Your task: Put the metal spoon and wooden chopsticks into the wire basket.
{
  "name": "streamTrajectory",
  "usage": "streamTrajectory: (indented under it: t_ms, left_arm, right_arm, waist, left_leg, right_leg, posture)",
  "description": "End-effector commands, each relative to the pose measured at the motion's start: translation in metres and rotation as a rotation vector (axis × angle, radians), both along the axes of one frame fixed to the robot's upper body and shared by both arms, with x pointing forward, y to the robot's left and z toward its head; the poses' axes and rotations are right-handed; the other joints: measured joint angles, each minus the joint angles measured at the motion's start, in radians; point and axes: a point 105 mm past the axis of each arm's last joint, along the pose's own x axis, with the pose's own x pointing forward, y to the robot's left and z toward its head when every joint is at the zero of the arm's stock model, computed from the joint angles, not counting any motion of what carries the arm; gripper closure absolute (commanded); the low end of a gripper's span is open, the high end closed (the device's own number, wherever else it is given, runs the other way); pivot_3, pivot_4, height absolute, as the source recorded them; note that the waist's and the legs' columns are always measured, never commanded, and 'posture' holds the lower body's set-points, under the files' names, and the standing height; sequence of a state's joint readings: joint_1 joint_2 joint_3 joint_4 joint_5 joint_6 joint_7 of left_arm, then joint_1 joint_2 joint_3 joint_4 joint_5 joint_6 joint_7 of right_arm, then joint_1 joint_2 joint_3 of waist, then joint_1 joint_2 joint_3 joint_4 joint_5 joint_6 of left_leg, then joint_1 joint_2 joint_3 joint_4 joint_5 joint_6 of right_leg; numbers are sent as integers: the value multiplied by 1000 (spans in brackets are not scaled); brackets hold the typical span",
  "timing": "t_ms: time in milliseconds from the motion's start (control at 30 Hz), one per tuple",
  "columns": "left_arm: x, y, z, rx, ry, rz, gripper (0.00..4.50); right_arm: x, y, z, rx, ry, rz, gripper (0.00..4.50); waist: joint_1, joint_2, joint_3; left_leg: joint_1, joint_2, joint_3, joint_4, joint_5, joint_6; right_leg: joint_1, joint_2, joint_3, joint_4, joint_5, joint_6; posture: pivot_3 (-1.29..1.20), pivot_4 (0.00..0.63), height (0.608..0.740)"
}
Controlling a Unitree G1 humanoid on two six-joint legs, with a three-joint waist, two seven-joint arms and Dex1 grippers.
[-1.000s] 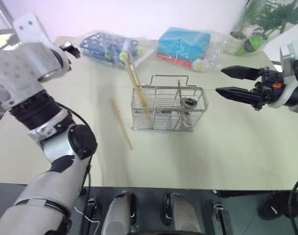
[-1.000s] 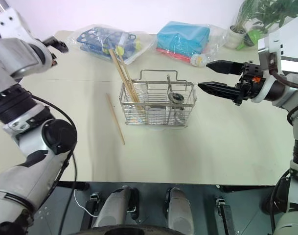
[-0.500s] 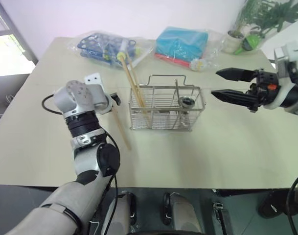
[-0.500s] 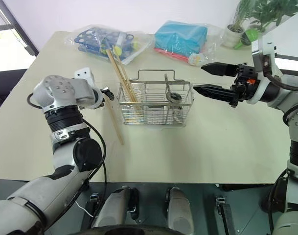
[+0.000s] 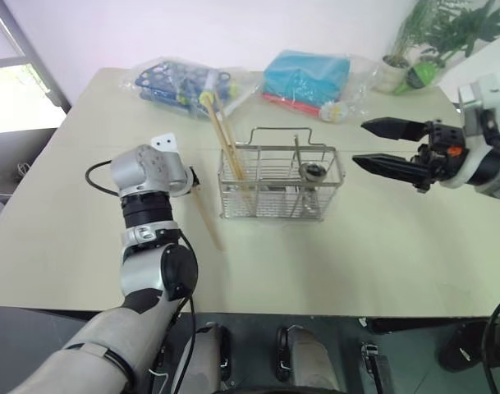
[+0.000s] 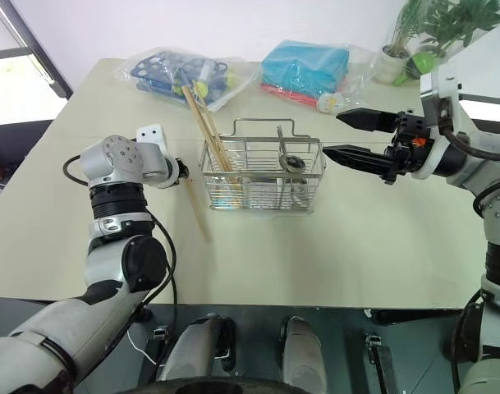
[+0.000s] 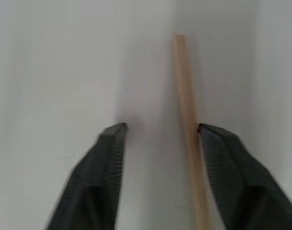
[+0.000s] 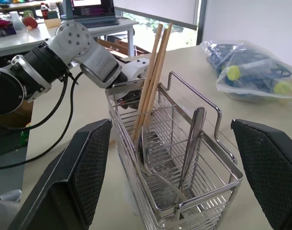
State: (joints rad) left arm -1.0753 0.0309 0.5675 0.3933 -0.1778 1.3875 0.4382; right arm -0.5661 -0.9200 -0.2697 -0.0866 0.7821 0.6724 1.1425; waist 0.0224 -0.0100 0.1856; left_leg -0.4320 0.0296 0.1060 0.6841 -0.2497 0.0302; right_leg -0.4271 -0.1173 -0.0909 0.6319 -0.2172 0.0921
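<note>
Table: pale beige top, carries every item listed.

Loose chopstick: one pale wooden stick lying flat on the table, just left of the wire basket, running near to far.

Left gripper: lowered over the far part of the loose chopstick. Fingers partly open and straddling the stick; the stick lies against the inner face of one finger, with a clear gap to the other. Not clamped on it.

Wire basket: silver mesh, rectangular, arched handle, standing upright at mid-table.

Wooden chopsticks: several sticks standing in the basket's left compartment, leaning up and away to the left, tips well above the rim.

Metal spoon: in the basket right of the chopsticks, round bowl up at rim level.

Right gripper: held in the air to the right of the basket, pointing toward it, apart from it. Fingers wide open, holding nothing.

Blue rack in clear plastic: far left of the table.

Teal bundle in plastic: far side, right of the rack.

Potted plant: far right corner.
</note>
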Motion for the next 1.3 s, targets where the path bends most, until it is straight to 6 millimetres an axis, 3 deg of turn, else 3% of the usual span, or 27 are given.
streamTrajectory:
  t_ms: [33, 67, 167, 300, 333, 400, 467, 567, 633, 700, 833, 967, 1200, 1300]
  left_arm:
    - [-3, -8, -12, -37, 45, -23, 3983]
    - [-3, -6, -11, -37, 42, -15, 4475]
    - [-1, 3, -6, -25, 18, 20, 4475]
    - [17, 41, 34, 122, -212, 93, 4475]
    - [23, 56, 53, 170, -314, 125, 4475]
    - [30, 87, 119, 238, -636, 189, 4475]
    - [25, 97, 177, 161, -910, 196, 4475]
    - [4, 83, 246, -62, -1237, 77, 4475]
    - [-21, 55, 285, -253, -1402, -127, 4475]
    - [-44, 31, 304, -364, -1477, -308, 4475]
    - [-67, -12, 306, -378, -1462, -565, 4475]
    - [-77, -56, 281, -320, -1364, -782, 4475]
    - [-70, -92, 228, -249, -1247, -903, 4475]
    - [-62, -100, 209, -231, -1226, -891, 4475]
  right_arm:
    - [-7, 2, 13, 9, -59, 17, 399]
    - [-7, 2, 13, 9, -58, 16, 399]
    - [-6, 1, 12, 9, -57, 13, 399]
    - [-4, 0, 11, 7, -55, 8, 399]
    - [-3, -1, 11, 7, -54, 7, 399]
    - [-2, -1, 12, 9, -53, 0, 399]
    - [-1, -2, 12, 8, -51, -4, 399]
    - [-1, -5, 11, 9, -39, -11, 399]
    - [-4, -6, 8, 7, -21, -12, 399]
    - [-8, -7, 5, -1, -5, 0, 399]
    - [-17, -7, 6, -9, 5, 22, 399]
    - [-17, -10, 13, 6, -20, -8, 399]
    - [-19, -10, 14, 12, -28, -27, 399]
    - [-19, -10, 14, 17, -31, -33, 399]
  waist:
    - [9, 0, 0]
    - [14, 0, 0]
    - [19, 0, 0]
    - [12, -1, 1]
    - [9, -2, 1]
    - [3, -2, 2]
    - [-4, -3, 2]
    - [6, -3, 2]
    - [16, -3, 2]
    - [18, -3, 2]
    - [15, -3, 2]
    - [14, -3, 2]
    - [15, -3, 2]
    - [17, -3, 2]
  left_leg:
    - [0, 0, 0, 0, 0, 0]
    - [0, 0, 0, 0, 0, 0]
    - [0, 0, 0, 0, 0, 1]
    - [0, 0, 0, 0, -1, 1]
    - [-1, 1, 1, 0, 0, 0]
    - [-4, 2, 1, 0, 2, -3]
    - [-11, 2, 1, 0, 4, -6]
    - [-13, 1, 1, 0, 3, -5]
    - [-13, 0, 3, 1, 2, -3]
    - [-12, 0, 3, 2, 1, -1]
    - [-10, 0, 3, 2, 1, -1]
    - [-8, 1, 2, 2, 1, -1]
    - [-9, 1, 2, 2, 2, -1]
    - [-9, 1, 2, 3, 2, -1]
  right_leg:
    - [0, 0, 0, 0, 0, 0]
    - [0, 0, 0, 0, 0, 0]
    - [0, 0, 0, -1, 0, 0]
    - [-1, 1, 0, 0, 0, 0]
    - [-2, 1, 0, 0, 0, 0]
    - [-5, 2, 0, 0, 0, -1]
    - [-11, 3, 0, 0, 1, -2]
    - [-13, 1, 0, -1, 2, -2]
    - [-12, -1, 0, -2, 2, -2]
    - [-10, -1, 0, -3, 2, -2]
    - [-8, -1, 0, -2, 2, -1]
    - [-7, 2, 0, -1, 2, 0]
    - [-7, 3, 0, -1, 2, -1]
    - [-7, 3, 0, -2, 2, -1]
  posture:
    - [0, 150, 715]
    - [0, 150, 715]
    - [0, 150, 715]
    - [0, 150, 715]
    - [0, 150, 715]
    - [0, 150, 715]
    - [0, 150, 715]
    - [0, 150, 715]
    - [0, 150, 715]
    - [0, 150, 715]
    - [0, 150, 715]
    - [0, 150, 715]
    - [0, 150, 715]
    - [0, 150, 715]
